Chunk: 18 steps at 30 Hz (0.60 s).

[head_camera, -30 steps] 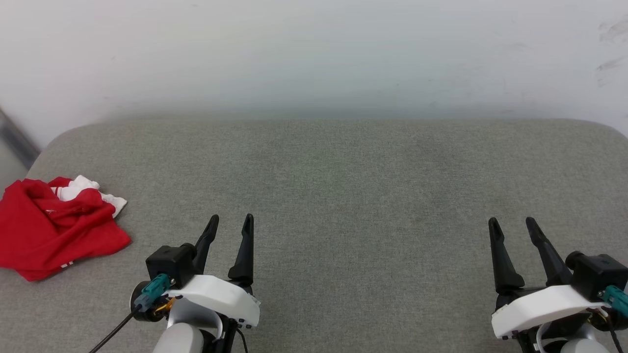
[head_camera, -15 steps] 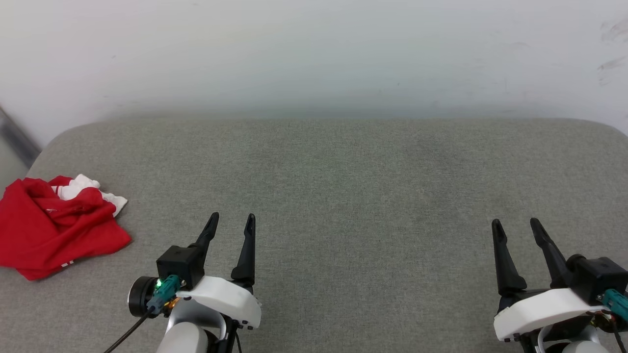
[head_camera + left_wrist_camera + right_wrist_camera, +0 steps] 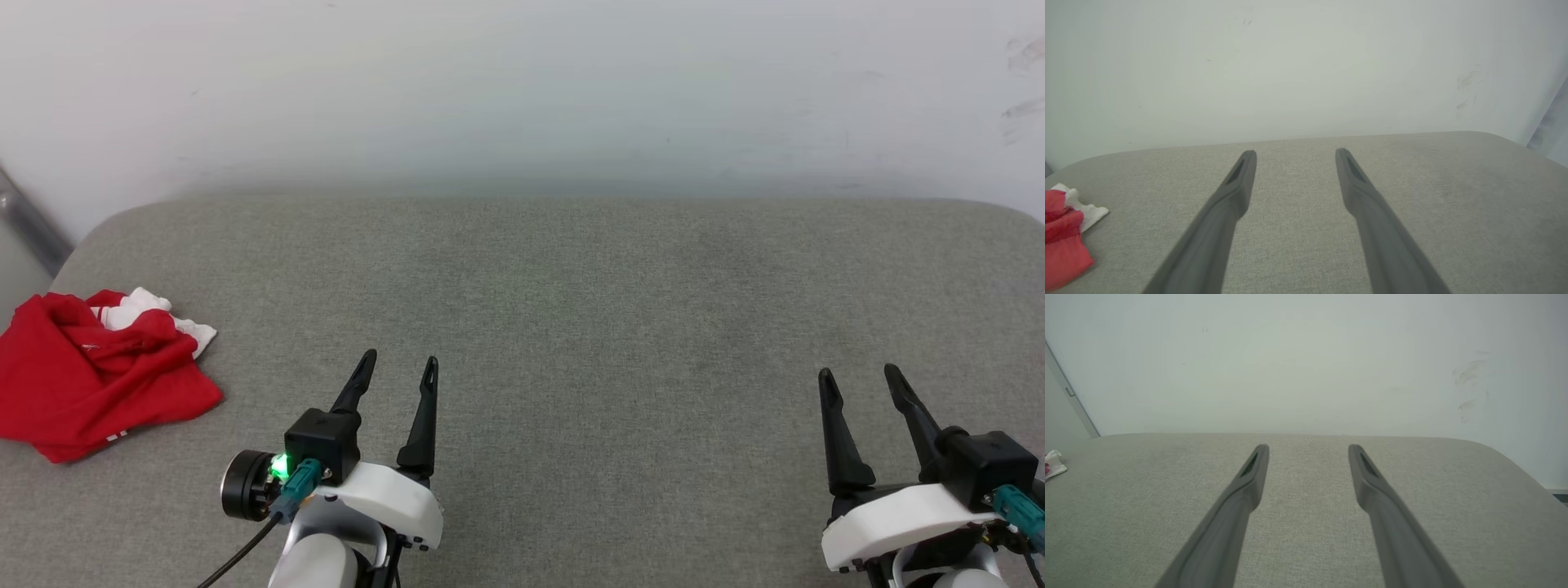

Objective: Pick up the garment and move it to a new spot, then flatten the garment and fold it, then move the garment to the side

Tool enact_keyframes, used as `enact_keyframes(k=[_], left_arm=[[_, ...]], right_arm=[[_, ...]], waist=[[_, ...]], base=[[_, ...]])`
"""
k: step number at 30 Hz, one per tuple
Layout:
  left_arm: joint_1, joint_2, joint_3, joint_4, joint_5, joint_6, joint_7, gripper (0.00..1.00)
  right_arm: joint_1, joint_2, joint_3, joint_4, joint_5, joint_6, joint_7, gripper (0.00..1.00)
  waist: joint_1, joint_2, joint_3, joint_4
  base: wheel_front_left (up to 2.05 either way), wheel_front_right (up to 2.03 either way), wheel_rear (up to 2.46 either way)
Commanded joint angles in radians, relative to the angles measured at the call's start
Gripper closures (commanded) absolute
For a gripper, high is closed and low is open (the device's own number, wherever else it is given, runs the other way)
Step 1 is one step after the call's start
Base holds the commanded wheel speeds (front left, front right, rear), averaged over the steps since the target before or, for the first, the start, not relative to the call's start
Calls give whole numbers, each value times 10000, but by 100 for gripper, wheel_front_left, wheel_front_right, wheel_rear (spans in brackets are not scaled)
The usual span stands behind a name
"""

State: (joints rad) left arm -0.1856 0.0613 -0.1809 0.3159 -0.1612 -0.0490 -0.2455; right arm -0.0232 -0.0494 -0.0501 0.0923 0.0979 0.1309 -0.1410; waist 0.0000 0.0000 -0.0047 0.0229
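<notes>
1. The garment (image 3: pixel 98 376), a red jersey T-shirt with white sleeve cloth showing on its far side, lies crumpled in a loose heap. A small bit of red-and-white striped trim peeks out at its near edge.
2. It sits at the far left of the grey woven upholstered surface (image 3: pixel 571 286), and its left part reaches that surface's left edge.
3. The left gripper (image 3: pixel 400 359), two long dark fingers on a white wrist shell, is held over the surface's near left part. It is to the right of the heap and apart from it, with its jaws spread and nothing between them.
4. The right gripper (image 3: pixel 859 371), of the same build, is held over the surface's near right part, well apart from the garment. Its jaws are likewise spread and empty.
5. Open grey cloth stretches across the surface's middle and far part, between and beyond the two grippers. The surface's far corners are rounded.
6. A small green light (image 3: pixel 280 467) glows on the left wrist.
7. Behind the surface's far edge stands a plain white wall (image 3: pixel 522 90), with faint dark scuff marks (image 3: pixel 1020 57) above the surface's right end. A grey strip (image 3: pixel 28 224) slants down beside the surface's far left corner.
</notes>
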Motion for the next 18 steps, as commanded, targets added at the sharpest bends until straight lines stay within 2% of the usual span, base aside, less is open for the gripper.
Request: enact_keyframes(k=[1, 9, 18], left_arm=[[-135, 14, -28, 25, 179, 32, -78, 0], [-232, -13, -126, 219, 551, 81, -223, 0], [-390, -53, -170, 282, 275, 140, -201, 0]], right_arm=[[-7, -16, -13, 1, -181, -3, -89, 0], [0, -15, -26, 80, -670, -3, -209, 0], [-139, -13, 20, 170, -459, -3, -266, 0]], waist=[[0, 0, -1, 14], [0, 0, -8, 149], [0, 0, 2, 602]], base=[[0, 0, 0], [0, 0, 0], [0, 0, 0]])
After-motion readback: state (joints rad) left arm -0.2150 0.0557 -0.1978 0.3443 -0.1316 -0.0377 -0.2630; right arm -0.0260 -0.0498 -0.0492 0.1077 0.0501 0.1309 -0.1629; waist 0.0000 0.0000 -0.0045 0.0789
